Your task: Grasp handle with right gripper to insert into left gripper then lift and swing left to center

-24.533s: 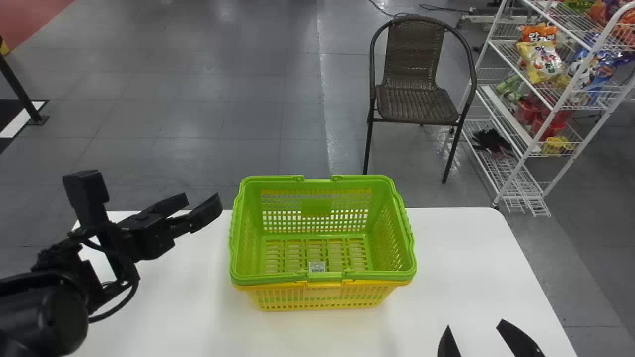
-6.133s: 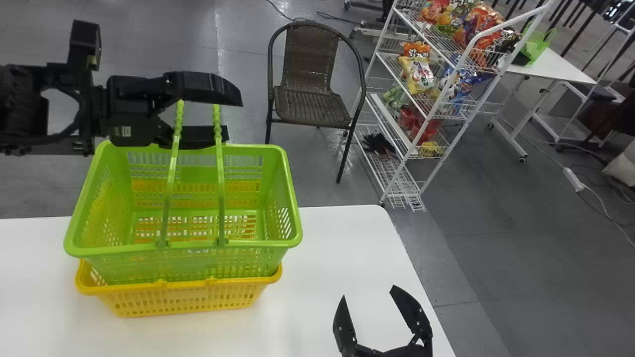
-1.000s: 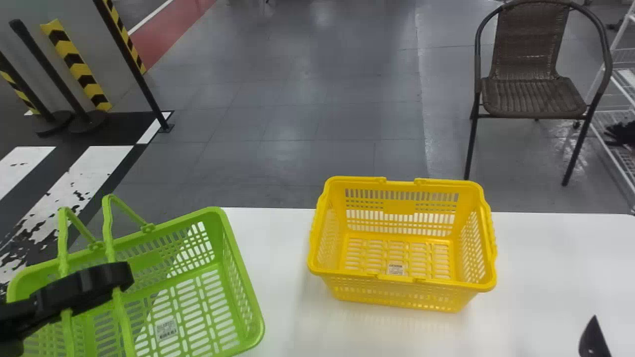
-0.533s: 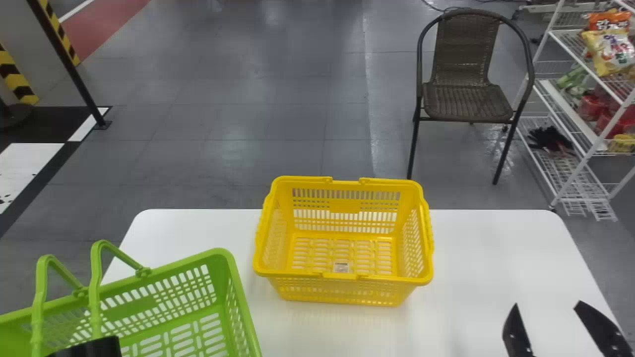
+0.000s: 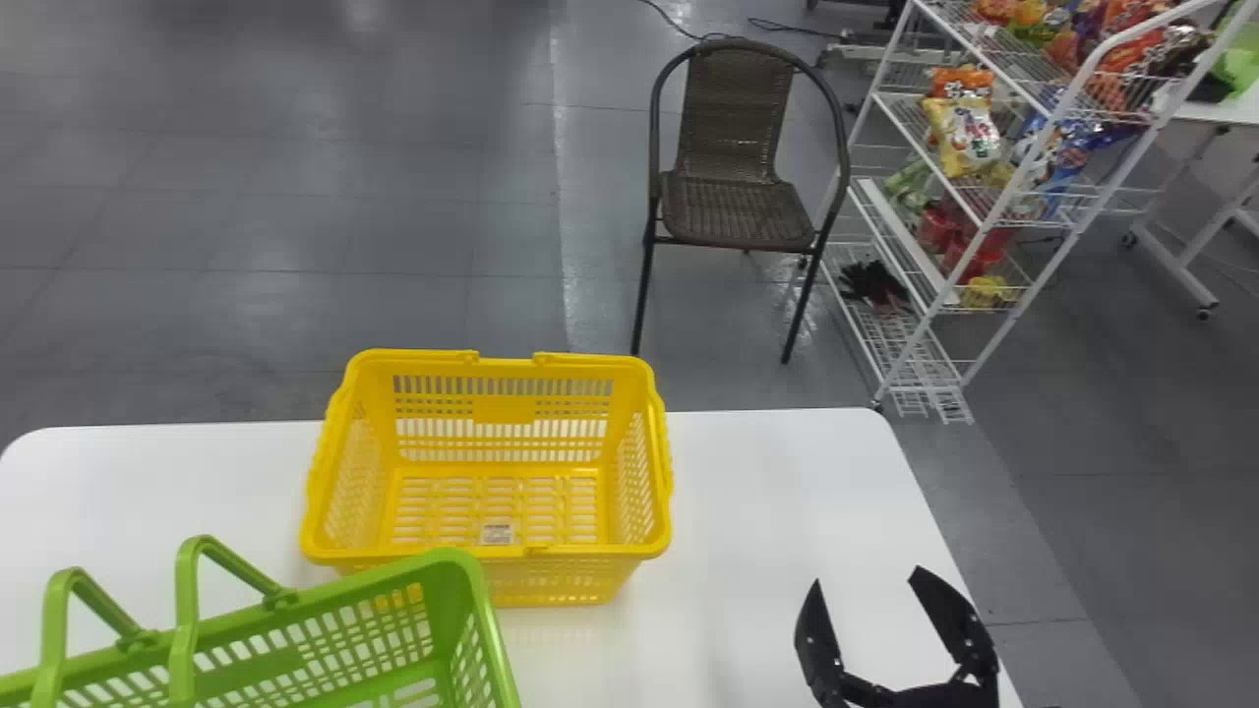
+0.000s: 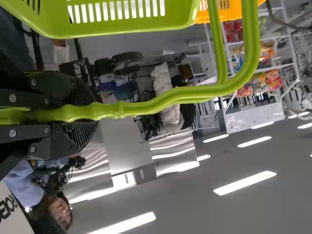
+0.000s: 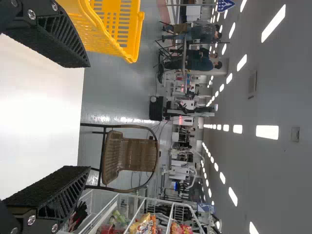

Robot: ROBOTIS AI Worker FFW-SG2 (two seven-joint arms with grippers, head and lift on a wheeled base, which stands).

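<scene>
At lower left, green basket (image 5: pixel 460 578), partly cut off

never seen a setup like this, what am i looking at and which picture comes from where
This is a robot with two black arms, each ending in a two-fingered gripper. The wide picture looks forward and down from its head; the other two come from cameras on its wrists, the left one upside down and the right one turned sideways.

A yellow basket stands on the white table. The left gripper is closed on the handle of a green basket, seen nearer the robot and farther left; I can't tell whether it touches the table. The right gripper is open with nothing between its fingers, near the table's right side. Beyond the table are a wicker chair and a wire rack of snack bags.
</scene>
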